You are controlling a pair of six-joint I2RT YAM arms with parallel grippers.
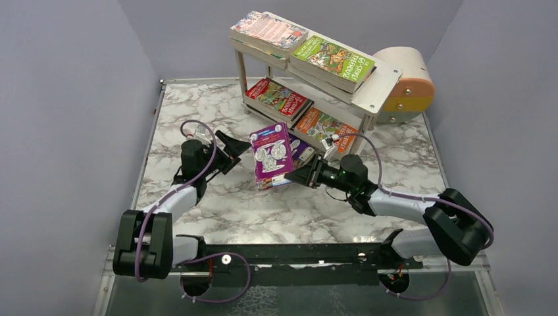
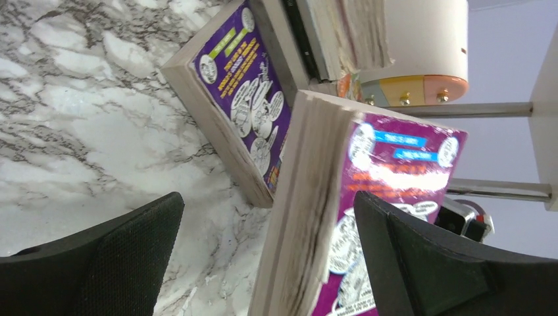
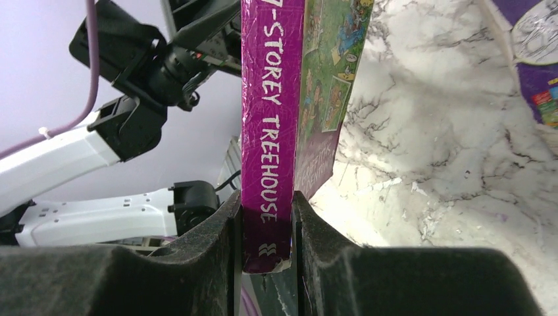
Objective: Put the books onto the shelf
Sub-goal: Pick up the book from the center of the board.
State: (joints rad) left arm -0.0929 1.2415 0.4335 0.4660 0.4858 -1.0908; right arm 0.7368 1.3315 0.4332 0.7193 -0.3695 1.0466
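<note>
A purple book [image 1: 272, 156] stands upright above the table, with my right gripper [image 1: 300, 176] shut on the bottom of its spine [image 3: 266, 164]. In the right wrist view the gripper [image 3: 266, 227] has both fingers pressed against the spine. My left gripper [image 1: 238, 153] is open at the book's left side. In the left wrist view the book's page edge [image 2: 309, 217] lies between the spread fingers [image 2: 125, 263], with a gap on each side. A second purple book [image 2: 243, 99] lies on the table by the shelf [image 1: 378, 89]. The shelf holds pink-patterned [image 1: 268, 29], green [image 1: 332, 60], red [image 1: 279, 99] and orange [image 1: 324, 126] books.
A round beige-and-orange box [image 1: 406, 84] stands at the shelf's right end. The marble table [image 1: 197, 105] is enclosed by grey walls on the left, back and right. The shelf's metal legs [image 2: 487, 109] are near the held book.
</note>
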